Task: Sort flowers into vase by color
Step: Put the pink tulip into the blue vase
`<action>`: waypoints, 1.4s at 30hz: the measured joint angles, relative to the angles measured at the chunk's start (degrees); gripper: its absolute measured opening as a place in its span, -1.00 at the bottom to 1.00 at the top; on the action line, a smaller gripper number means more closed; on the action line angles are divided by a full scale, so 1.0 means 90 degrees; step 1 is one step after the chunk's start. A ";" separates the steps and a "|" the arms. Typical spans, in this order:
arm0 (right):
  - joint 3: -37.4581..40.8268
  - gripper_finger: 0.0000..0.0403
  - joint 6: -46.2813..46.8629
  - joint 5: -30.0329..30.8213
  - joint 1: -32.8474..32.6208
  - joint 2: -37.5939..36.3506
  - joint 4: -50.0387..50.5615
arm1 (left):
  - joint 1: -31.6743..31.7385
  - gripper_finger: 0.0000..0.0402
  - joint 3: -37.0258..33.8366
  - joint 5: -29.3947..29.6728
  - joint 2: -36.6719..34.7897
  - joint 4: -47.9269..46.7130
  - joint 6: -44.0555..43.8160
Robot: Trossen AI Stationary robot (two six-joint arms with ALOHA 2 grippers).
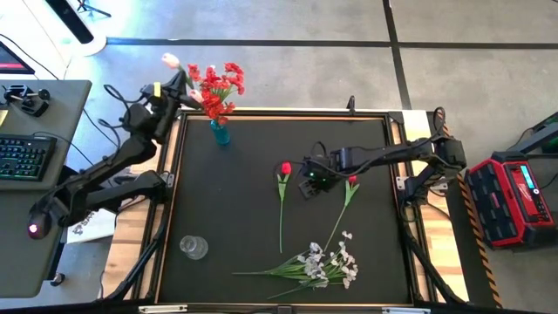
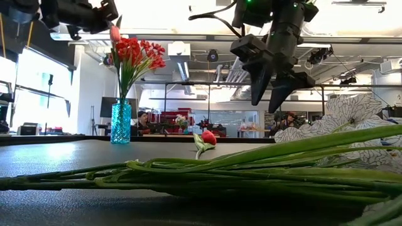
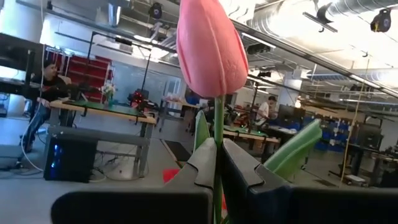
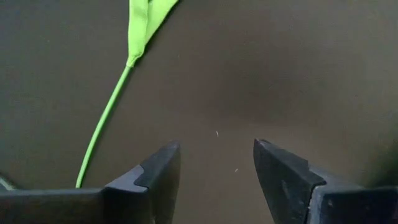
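Flowers on the table: two single red tulips lie on the black table top. One red tulip lies near the middle with its stem pointing toward the front edge; the other red tulip lies just to its right, its stem slanting toward the front.
White blossoms: a spray of white flowers lies near the front edge, its green stems stretching toward the left side of the table.
Blue vase: a small blue vase stands upright near the back left of the table top and holds a bunch of red blooms. In the low view the blue vase rises at the left with the red bunch above it.
Clear vase: a clear glass vase stands near the front left, well apart from the blue one.
Left gripper: the left gripper is raised beside the red bunch, above the back left corner. Its fingers are clamped on the stem of a pink tulip, whose bud stands upright above them.
Right gripper: the right gripper hangs above the table between the two red tulips. Its fingers are spread apart with nothing between them, and a green stem lies on the table beyond them.
Background: people sit at desks in the room behind the table.
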State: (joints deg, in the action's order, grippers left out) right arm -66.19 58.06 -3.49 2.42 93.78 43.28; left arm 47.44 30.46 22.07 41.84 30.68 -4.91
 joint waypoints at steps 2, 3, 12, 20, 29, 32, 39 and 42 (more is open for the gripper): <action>0.0000 -0.06 0.0002 0.0000 0.0028 0.0000 -0.0039 | 0.0002 -1.00 0.0112 -0.0002 0.0066 -0.0003 0.0103; 0.0000 -0.06 0.0004 0.0002 0.0030 0.0000 -0.0067 | 0.0002 -1.00 0.0158 -0.0003 0.0082 -0.0013 0.0155; 0.0000 -0.06 0.0006 0.0034 0.0026 0.0000 -0.0140 | 0.0005 -1.00 0.0393 -0.0075 0.0298 -0.0272 0.0156; 0.0000 -0.06 0.0005 0.0046 0.0026 0.0000 -0.0140 | 0.0007 -1.00 0.0391 -0.0103 0.0522 0.0109 0.0274; 0.0000 -0.06 0.0003 0.0034 0.0026 0.0000 -0.0136 | 0.0007 -1.00 0.0391 -0.0103 0.0514 0.0252 0.0398; 0.0000 -0.06 0.0002 0.0031 0.0026 0.0000 -0.0136 | 0.0007 -1.00 0.0391 -0.0103 0.0536 0.0174 0.0386; 0.0000 -0.06 0.0002 0.0029 0.0026 0.0000 -0.0136 | 0.0007 -1.00 0.0108 -0.0128 0.0694 0.0061 0.0115; 0.0000 -0.06 0.0003 0.0029 0.0026 0.0000 -0.0138 | 0.0007 -1.00 -0.0034 -0.0129 0.0785 0.0041 -0.0034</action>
State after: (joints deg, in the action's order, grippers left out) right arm -66.19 58.09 -3.22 2.66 93.78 42.04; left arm 47.51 30.15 20.91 48.91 31.05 -5.21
